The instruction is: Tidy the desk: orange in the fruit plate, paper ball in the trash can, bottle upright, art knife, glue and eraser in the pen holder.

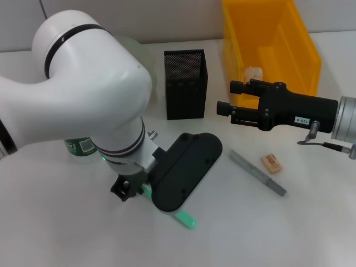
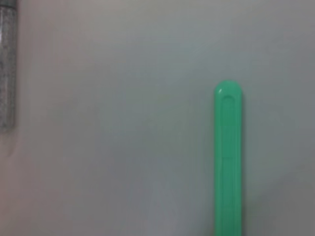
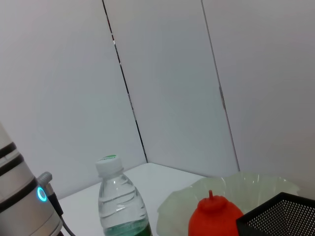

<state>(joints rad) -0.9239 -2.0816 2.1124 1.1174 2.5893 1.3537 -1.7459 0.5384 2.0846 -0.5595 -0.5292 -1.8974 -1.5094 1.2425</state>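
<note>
1. Nearest the robot, the knife (image 1: pixel 183 217), a flat green stick, lies on the table (image 1: pixel 311 233). Its far end runs under the left gripper (image 1: pixel 129 189), which sits low over it. Whether those fingers are apart or together, I cannot tell; the left wrist view shows only the green handle (image 2: pixel 228 157) on bare table.
2. Risk here: the knife lies flat and thin, so a grasp could skid off it or push it sideways along the table.
3. Further out and to the right, the glue (image 1: pixel 257 173), a grey stick, lies flat with the eraser (image 1: pixel 271 162) just beside it. Both are outside the holder.
4. The bottle (image 1: pixel 82 148) stands upright behind the left arm, mostly hidden in the head view. The arm's bulk is close to it, so a swing could tip it.
5. The holder (image 1: pixel 186 84) stands mid-table. Beside it the right gripper (image 1: pixel 227 97) hovers, fingers wide apart, holding nothing.
6. Farthest, the orange (image 3: pixel 214 215) sits in the plate (image 3: pixel 266 184), and the bin (image 1: pixel 269 44) holds the paper ball (image 1: pixel 252 73).
</note>
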